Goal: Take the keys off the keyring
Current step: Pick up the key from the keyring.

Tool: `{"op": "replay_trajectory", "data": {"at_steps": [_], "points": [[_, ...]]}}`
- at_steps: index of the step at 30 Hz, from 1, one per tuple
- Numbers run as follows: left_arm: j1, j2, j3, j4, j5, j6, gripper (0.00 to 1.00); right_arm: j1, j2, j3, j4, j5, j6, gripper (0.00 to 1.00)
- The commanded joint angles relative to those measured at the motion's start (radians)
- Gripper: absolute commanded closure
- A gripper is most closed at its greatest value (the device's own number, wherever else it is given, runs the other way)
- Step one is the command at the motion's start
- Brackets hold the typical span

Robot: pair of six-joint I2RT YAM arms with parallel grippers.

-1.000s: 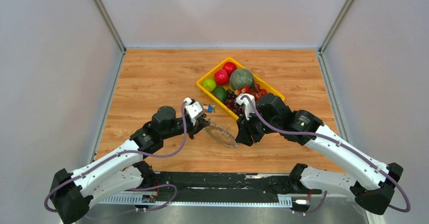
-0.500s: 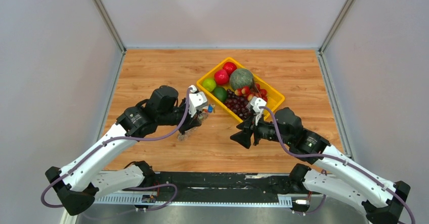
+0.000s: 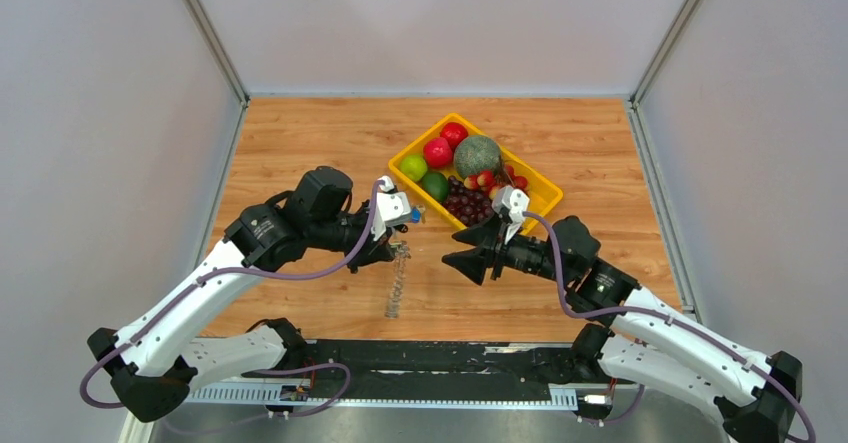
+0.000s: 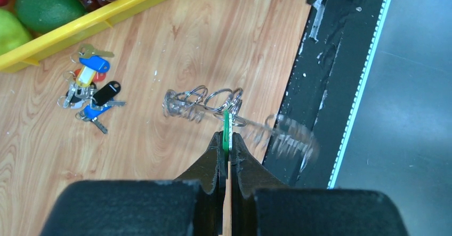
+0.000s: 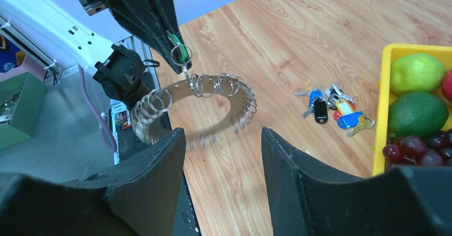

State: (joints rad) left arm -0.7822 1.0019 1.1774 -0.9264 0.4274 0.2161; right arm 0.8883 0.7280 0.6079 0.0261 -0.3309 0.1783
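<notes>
Left gripper (image 4: 225,140), jaws pinched shut on the green tag (image 4: 226,131), holds the keyring (image 3: 398,275) up off the table (image 3: 300,143), small empty rings hanging from it in a spiky silver wreath that is blurred in the left wrist view.

From above the wreath shows edge-on, a thin streak running from the left claw toward the near edge. Its flat face is turned to the right, so the right wrist camera looks straight through the hoop.

The right gripper (image 3: 452,247) lies to the right of the ring, at much the same height. Its jaws are spread and empty, pointing left at the small rings and clearly apart from them. It is the free claw and the likely one to pull a key; the empty rings nearest it are on the hoop's right-hand arc, below and right of the tag.

Several of the keys are already off the ring.

The surface is bare wood-grain board. A small bunch (image 4: 88,89) of coloured keys lies on it just far of the ring, beside the yellow tray (image 3: 545,188) of fruit, which sits close behind the right claw. The black rail at the near edge runs under the hoop's low end, so room is open to the right and tighter near and far.
</notes>
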Motion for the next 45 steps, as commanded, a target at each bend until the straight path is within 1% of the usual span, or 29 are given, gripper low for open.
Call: {"op": "replay_trajectory", "data": {"at_steps": [1,7,17,21,25,27,30,37,41,45], "points": [[0.0,-0.007,0.064,-0.003,0.043,0.041,1.0,-0.001,0.055,0.025,0.132,-0.028,0.036,0.45],[-0.002,-0.018,0.086,-0.027,0.043,0.055,1.0,0.011,0.142,0.057,0.17,-0.115,0.058,0.53],[-0.003,-0.029,0.097,-0.037,0.064,0.063,1.0,0.063,0.195,0.075,0.243,-0.159,0.042,0.58],[-0.003,-0.036,0.104,-0.036,0.072,0.063,1.0,0.071,0.209,0.09,0.244,-0.177,0.04,0.61],[-0.007,-0.041,0.102,-0.037,0.075,0.065,1.0,0.086,0.227,0.106,0.245,-0.187,0.042,0.61],[-0.008,-0.044,0.099,-0.037,0.079,0.065,1.0,0.097,0.233,0.111,0.251,-0.174,0.032,0.6],[-0.01,-0.05,0.098,-0.037,0.083,0.067,1.0,0.127,0.236,0.115,0.271,-0.124,0.0,0.61],[-0.014,-0.058,0.097,-0.036,0.093,0.065,1.0,0.209,0.233,0.114,0.329,-0.011,-0.109,0.67],[-0.02,-0.067,0.098,-0.034,0.105,0.062,1.0,0.227,0.248,0.113,0.351,0.02,-0.145,0.7],[-0.023,-0.078,0.098,-0.033,0.112,0.06,1.0,0.239,0.262,0.108,0.384,0.038,-0.172,0.7]]}}
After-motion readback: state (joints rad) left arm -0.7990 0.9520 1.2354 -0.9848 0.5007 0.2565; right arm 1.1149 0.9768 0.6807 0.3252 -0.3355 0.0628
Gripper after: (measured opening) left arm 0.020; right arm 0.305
